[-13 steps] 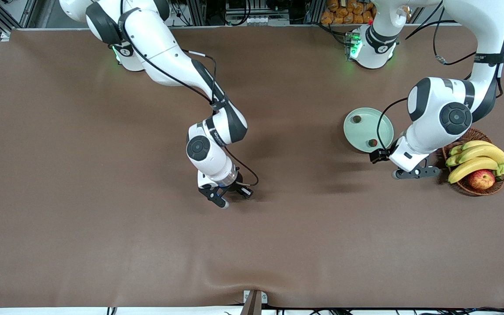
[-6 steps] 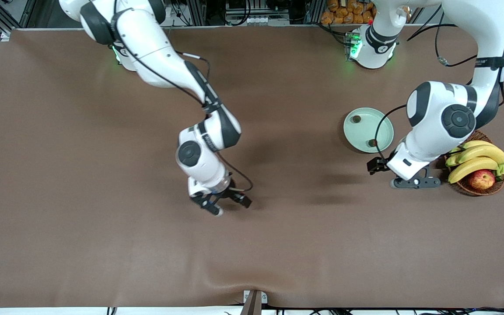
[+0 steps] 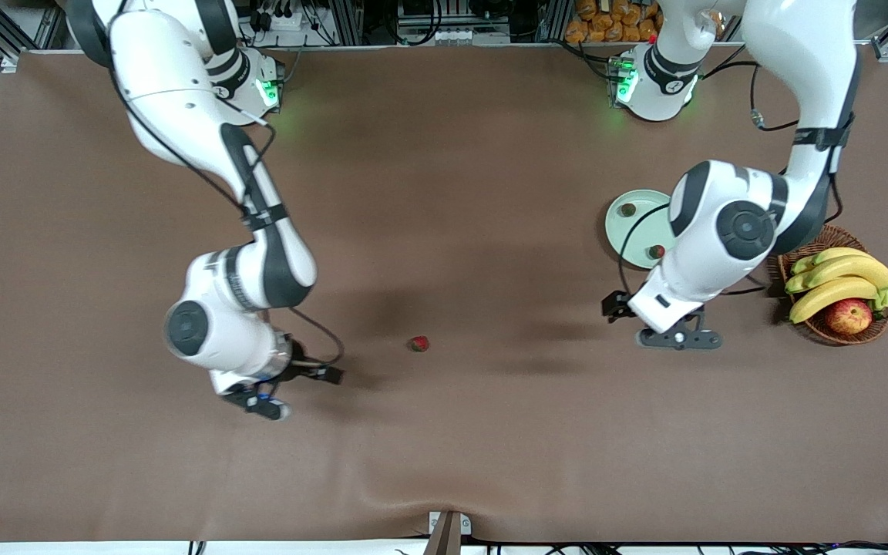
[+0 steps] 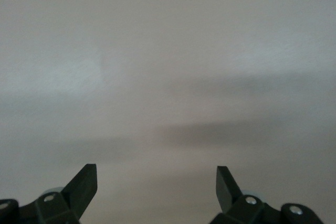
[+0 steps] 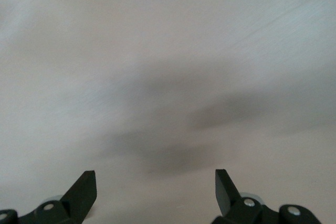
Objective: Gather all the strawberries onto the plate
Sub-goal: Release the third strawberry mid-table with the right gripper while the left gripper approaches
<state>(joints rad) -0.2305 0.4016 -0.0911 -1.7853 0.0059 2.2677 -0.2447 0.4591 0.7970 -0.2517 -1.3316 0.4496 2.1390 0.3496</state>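
Two strawberries plated, one loose on the brown table mat (image 3: 444, 432).

Front view: no writing legible; the pale mint-green round plate (image 3: 629, 231) holds two small red strawberries (image 3: 628, 210), and a third strawberry (image 3: 419, 344) lies nearer the camera at mid-table, its orientation too small to tell. The brown wicker basket (image 3: 837, 333) holds yellow bananas (image 3: 837, 281) and a red-yellow apple (image 3: 849, 316).
Left wrist view: the left gripper (image 4: 156, 182) is spread wide, empty, over bare mat.
Right wrist view: the right gripper (image 5: 156, 182) likewise gapes empty over mat.

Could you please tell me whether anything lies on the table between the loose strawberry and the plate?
Nothing does: in the front view, only bare brown table runs from the loose strawberry to the plate. The left gripper hangs beside that stretch, open.
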